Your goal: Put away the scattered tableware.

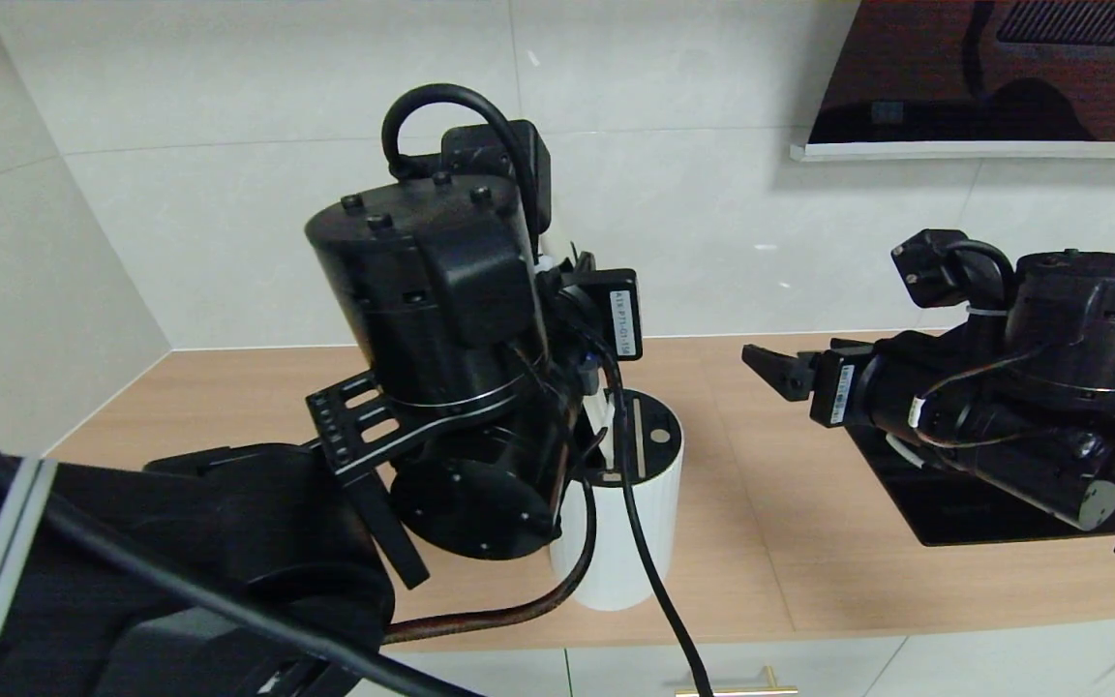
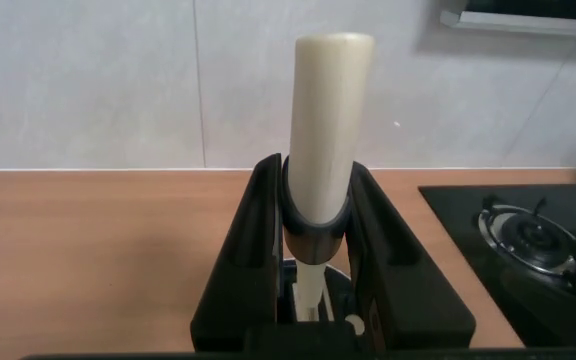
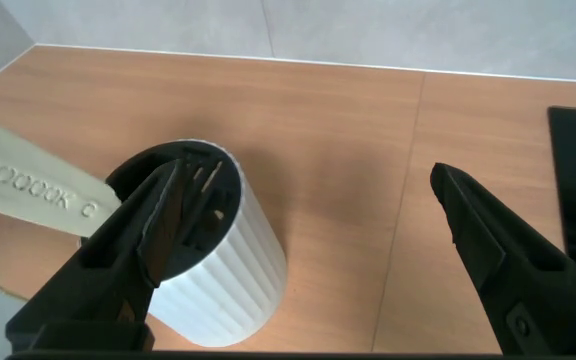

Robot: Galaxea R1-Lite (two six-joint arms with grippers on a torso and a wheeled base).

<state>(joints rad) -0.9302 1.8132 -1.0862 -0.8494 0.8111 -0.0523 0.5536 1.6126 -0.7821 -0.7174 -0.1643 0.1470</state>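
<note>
Since the tableware has to drop through a narrow opening, the left gripper [image 2: 318, 205] carries the cream-handled utensil [image 2: 332, 110] upright, directly above the white ribbed utensil holder [image 1: 627, 542]. Its jaws are clamped on the dark collar at the base of the handle, so the thick handle stands clear above the fingers and the thinner part hangs straight down toward the holder's black lid [image 1: 652, 436]. Whether the lower end is already inside a slot I cannot tell, since the wrist hides it in the head view and the jaws hide it in the left wrist view. What sort of utensil it is stays hidden too.

The holder stands on the wooden countertop [image 1: 228, 397] near its front edge, with the black hob [image 1: 935, 508] well off to its right. The right gripper [image 3: 303, 175] hangs just to the right of the holder, above bare countertop between holder and hob, with its jaws wide apart and nothing between them. There it seems to wait clear of the insertion while staying close enough to steady the holder if needed.

My judgement is that the step in hand is lowering the utensil into a slot. The main risk is the tip catching on the lid and tipping the light holder.
</note>
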